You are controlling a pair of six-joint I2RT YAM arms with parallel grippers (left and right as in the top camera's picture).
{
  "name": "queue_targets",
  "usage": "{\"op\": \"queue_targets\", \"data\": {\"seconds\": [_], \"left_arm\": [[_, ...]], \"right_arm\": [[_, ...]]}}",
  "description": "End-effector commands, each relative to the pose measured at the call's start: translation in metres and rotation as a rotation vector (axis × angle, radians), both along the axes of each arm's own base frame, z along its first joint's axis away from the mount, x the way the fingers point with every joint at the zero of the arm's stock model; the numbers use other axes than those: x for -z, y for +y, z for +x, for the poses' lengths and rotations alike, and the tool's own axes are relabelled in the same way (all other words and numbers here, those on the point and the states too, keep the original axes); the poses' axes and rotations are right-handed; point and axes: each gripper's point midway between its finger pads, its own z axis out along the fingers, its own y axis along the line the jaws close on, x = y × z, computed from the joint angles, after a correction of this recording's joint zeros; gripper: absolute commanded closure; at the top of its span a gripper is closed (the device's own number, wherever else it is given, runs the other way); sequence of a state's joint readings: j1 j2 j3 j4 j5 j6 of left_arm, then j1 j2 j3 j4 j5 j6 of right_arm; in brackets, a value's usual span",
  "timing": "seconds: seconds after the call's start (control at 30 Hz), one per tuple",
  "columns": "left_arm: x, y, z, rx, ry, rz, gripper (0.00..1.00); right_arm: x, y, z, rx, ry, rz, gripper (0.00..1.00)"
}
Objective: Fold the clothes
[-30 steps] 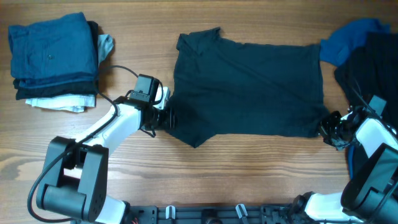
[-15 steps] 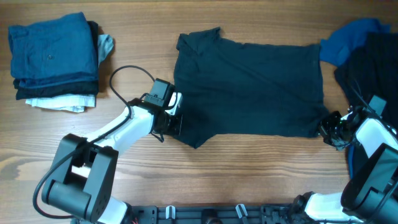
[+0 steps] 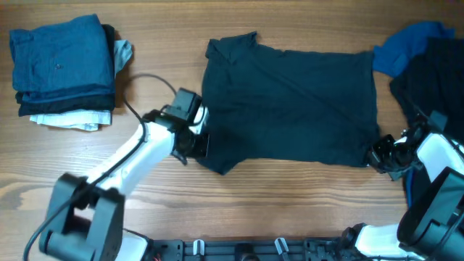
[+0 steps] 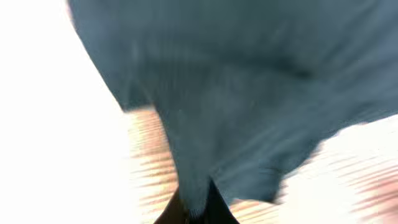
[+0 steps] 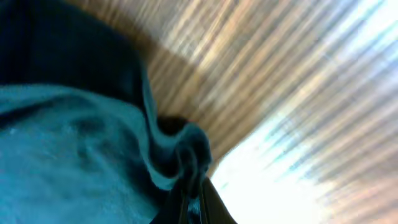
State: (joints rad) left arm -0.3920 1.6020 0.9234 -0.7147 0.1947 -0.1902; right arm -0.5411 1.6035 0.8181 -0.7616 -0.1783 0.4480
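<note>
left claw [image 3: 197,142], right claw [image 3: 378,154] gripping near edge of shirt [image 3: 290,101]

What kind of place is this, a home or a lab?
Probably a robotics lab bench: a left arm and right arm at a wooden table, a navy shirt spread flat, a folded stack nearby.

Wooden table [image 3: 290,199], navy shirt [image 3: 290,101] spread flat, folded stack [image 3: 61,61], loose heap [image 3: 435,69]
</note>
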Motion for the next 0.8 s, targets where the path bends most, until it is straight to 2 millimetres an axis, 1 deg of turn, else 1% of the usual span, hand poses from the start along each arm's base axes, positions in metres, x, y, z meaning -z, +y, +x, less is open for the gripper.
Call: {"op": "queue_targets", "data": {"seconds": [0.0, 0.1, 0.13, 0.2, 0.23, 0.3, 0.33, 0.37, 0.43, 0.47, 0.57, 0.6, 0.63, 0.73, 0.77], "left_arm": [[-0.063, 0.002, 0.043, -0.075, -0.163, -0.031, 0.96], [-0.099, 0.013, 0.061, -0.121, -0.206, -0.044, 0.96], [-0.106, 0.015, 0.065, -0.130, -0.217, -0.047, 0.96], [-0.137, 0.021, 0.081, -0.174, -0.269, -0.069, 0.96], [-0.160, 0.023, 0.092, -0.205, -0.314, -0.089, 0.96], [-0.195, 0.025, 0.107, -0.224, -0.390, -0.117, 0.95], [-0.220, 0.024, 0.115, -0.225, -0.449, -0.137, 0.94], [-0.241, 0.023, 0.121, -0.226, -0.499, -0.153, 0.96], [-0.281, 0.021, 0.129, -0.225, -0.590, -0.187, 0.96], [-0.304, 0.021, 0.131, -0.225, -0.643, -0.205, 0.96], [-0.348, 0.026, 0.131, -0.240, -0.738, -0.214, 0.96], [-0.365, 0.027, 0.127, -0.233, -0.770, -0.221, 0.96], [-0.377, 0.028, 0.123, -0.227, -0.792, -0.225, 0.96], [-0.423, 0.039, 0.107, -0.251, -0.884, -0.226, 0.96], [-0.444, 0.042, 0.095, -0.253, -0.928, -0.241, 0.96]], "right_arm": [[-0.052, -0.019, 0.028, -0.006, -0.125, -0.097, 0.96], [-0.087, -0.018, 0.036, -0.010, -0.197, -0.106, 0.96], [-0.095, -0.018, 0.036, -0.010, -0.207, -0.112, 0.96], [-0.131, -0.019, 0.041, -0.038, -0.260, -0.142, 0.96], [-0.147, -0.020, 0.042, -0.048, -0.277, -0.152, 0.96], [-0.176, -0.018, 0.049, -0.099, -0.316, -0.175, 0.96], [-0.198, -0.016, 0.054, -0.139, -0.348, -0.193, 0.96], [-0.215, -0.013, 0.058, -0.155, -0.373, -0.207, 0.96], [-0.249, -0.008, 0.065, -0.182, -0.430, -0.235, 0.96], [-0.268, -0.005, 0.068, -0.195, -0.464, -0.253, 0.96], [-0.310, 0.003, 0.069, -0.231, -0.538, -0.295, 0.96], [-0.327, 0.005, 0.067, -0.242, -0.565, -0.313, 0.96], [-0.338, 0.006, 0.065, -0.243, -0.584, -0.325, 0.96], [-0.377, 0.011, 0.056, -0.266, -0.653, -0.379, 0.96], [-0.392, 0.013, 0.050, -0.270, -0.679, -0.398, 0.96]]}}
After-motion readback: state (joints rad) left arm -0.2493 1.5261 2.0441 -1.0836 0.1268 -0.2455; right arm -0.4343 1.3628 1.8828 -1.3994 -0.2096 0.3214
